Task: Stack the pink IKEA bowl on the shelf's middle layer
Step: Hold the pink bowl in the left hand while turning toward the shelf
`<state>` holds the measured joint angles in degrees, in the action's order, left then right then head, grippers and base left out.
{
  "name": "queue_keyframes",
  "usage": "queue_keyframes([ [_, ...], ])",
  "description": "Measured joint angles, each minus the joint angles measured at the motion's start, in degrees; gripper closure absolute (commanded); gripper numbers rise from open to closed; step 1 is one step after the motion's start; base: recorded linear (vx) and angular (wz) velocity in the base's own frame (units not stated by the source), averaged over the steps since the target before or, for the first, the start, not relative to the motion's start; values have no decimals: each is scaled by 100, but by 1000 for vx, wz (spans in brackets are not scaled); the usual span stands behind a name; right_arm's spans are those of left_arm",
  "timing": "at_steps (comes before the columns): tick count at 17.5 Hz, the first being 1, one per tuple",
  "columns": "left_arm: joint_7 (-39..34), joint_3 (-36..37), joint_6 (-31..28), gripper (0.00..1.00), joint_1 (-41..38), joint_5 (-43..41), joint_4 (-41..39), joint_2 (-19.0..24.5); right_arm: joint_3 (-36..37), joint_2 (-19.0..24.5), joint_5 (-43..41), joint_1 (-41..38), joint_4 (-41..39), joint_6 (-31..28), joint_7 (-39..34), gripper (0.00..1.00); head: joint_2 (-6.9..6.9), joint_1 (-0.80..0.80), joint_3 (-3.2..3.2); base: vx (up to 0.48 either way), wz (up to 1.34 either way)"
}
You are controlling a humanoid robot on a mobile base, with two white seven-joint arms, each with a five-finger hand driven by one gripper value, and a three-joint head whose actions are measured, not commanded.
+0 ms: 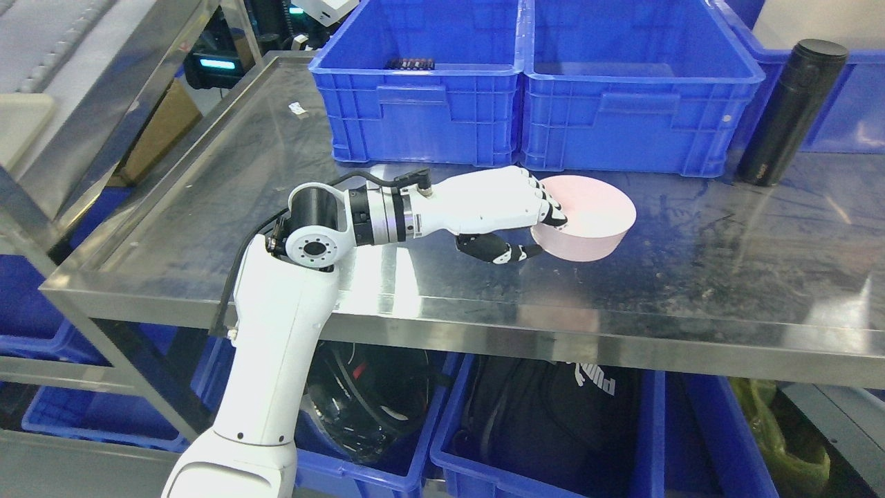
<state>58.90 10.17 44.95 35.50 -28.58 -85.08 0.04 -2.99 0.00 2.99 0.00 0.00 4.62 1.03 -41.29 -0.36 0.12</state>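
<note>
The left hand point(515, 221) grips the pink bowl point(588, 218) by its near rim, fingers point(550, 204) inside and thumb outside, pinching the wall for a firm hold; the bowl is held above the steel shelf point(207, 228) before two blue crates point(422, 76)

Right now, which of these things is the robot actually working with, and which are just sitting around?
Part of the job:
- pink bowl
- left hand, gripping the bowl's rim
- metal shelf the bowl is held above

Just lying about:
- two blue crates behind
- black flask
- bins below
</note>
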Motion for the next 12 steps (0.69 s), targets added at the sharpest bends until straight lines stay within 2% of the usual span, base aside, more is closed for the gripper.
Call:
queue_keyframes([
  [6,-3,0,0,100,-182,38,-317,-2,0,0,0,1,0,0,6,0,0,0,0,-69,877],
  [12,-3,92,1,99,-291,48,-514,-3,0,0,0,1,-1,0,6,0,-2,0,0,-66,1551],
])
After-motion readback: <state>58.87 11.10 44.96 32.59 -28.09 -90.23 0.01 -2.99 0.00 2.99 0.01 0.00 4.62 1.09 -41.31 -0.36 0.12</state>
